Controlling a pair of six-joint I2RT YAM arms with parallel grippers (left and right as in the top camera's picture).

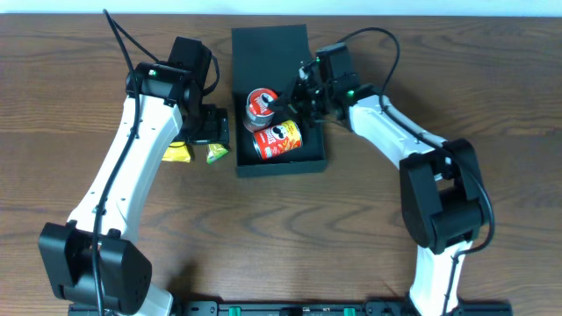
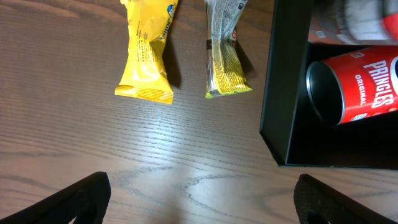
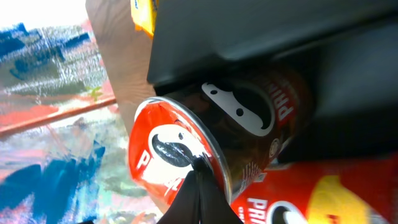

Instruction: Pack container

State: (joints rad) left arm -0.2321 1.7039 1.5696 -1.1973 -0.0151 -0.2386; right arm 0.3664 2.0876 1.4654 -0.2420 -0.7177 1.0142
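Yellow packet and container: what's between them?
The yellow-green packet lies between the yellow packet and the container wall, touching neither. This is clearest in the left wrist view.

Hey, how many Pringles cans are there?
2. Rear can and front can, lying on its side, both inside the box. None seems hidden.

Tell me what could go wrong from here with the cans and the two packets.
The right claw, shut, touches the upper can at its lid edge; a push might tip it against the lower can or pop the lid.
The left claw, open, hangs above the yellow packet and the green packet, which lie close together beside the box; it may catch both or bump the box wall.
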